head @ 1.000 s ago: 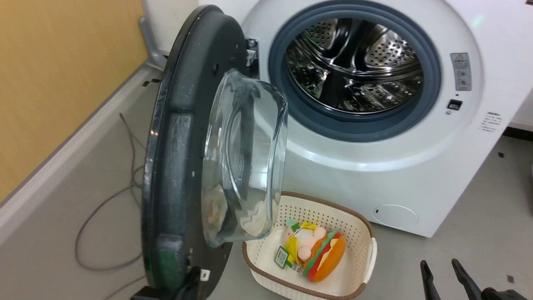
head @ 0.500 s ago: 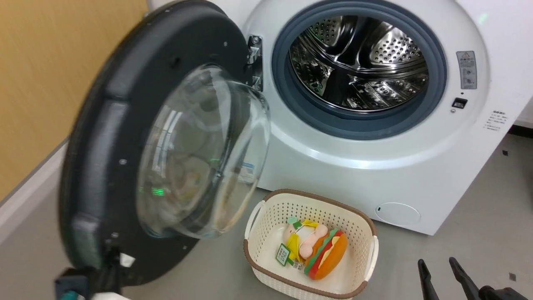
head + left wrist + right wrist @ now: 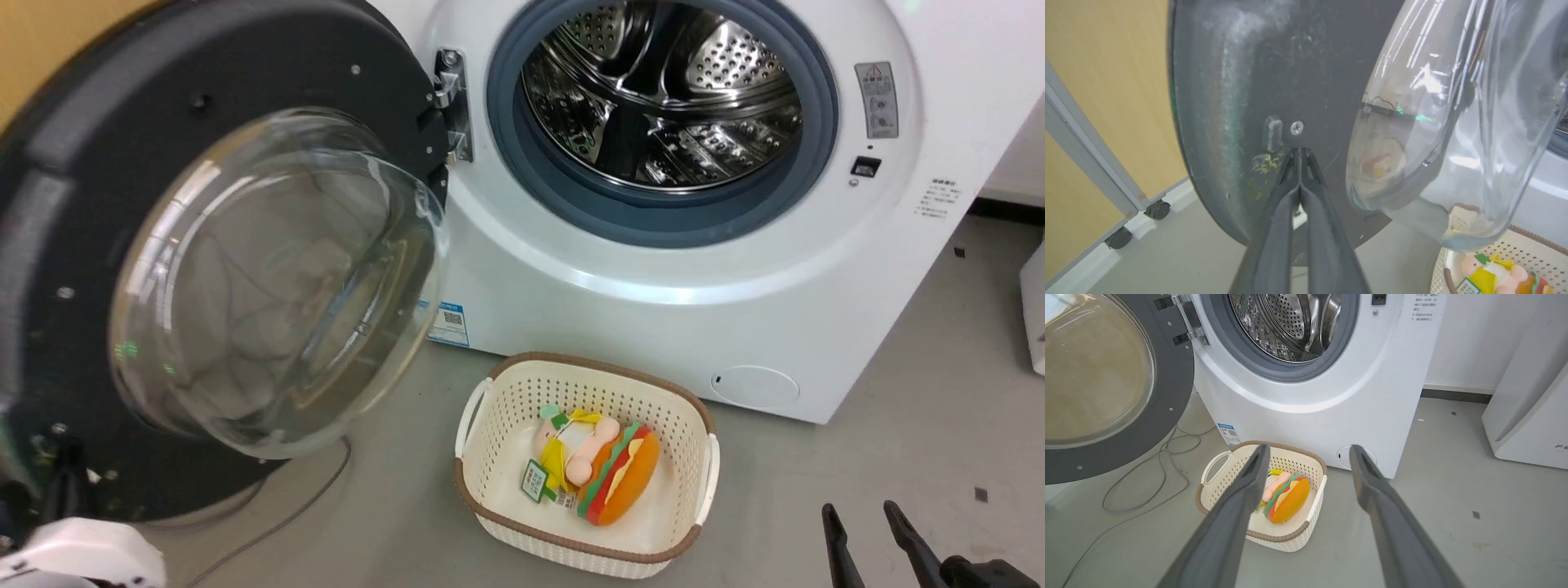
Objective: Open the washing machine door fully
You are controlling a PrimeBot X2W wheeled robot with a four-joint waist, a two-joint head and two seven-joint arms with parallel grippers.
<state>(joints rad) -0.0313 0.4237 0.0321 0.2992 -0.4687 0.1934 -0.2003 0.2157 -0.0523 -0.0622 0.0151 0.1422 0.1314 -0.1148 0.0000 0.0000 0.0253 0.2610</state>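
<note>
Glossy black plastic around a big glass bowl (image 3: 269, 278), that was the washing machine door (image 3: 245, 57). It stood well clear of the machine's front, hanging off its hinge (image 3: 451, 90) on the left side, with the inner face and the bowl turned out toward the head camera. The steel drum opening (image 3: 661, 90) was completely uncovered, so I'd call most of the job done.

Whether the hinge had any travel left, I honestly couldn't tell from these shots. In the right wrist view the door (image 3: 1180, 396) looked angled past square to the front. Maybe a small bit of push remained, maybe none.

The left pincer (image 3: 1299, 153) was pinched together with nothing between its fingers. Its tips were right up against the inner side of the door (image 3: 1257, 61), just below a small screw (image 3: 1296, 128) and beside the bowl. It read to me as a push, not a grab.

The right pincer (image 3: 1308, 451) was spread wide and empty, low on the right and well apart from the door. It pointed nearly level out over the floor toward a cream basket (image 3: 1286, 541) with a plush burger (image 3: 1290, 498) in it.
</note>
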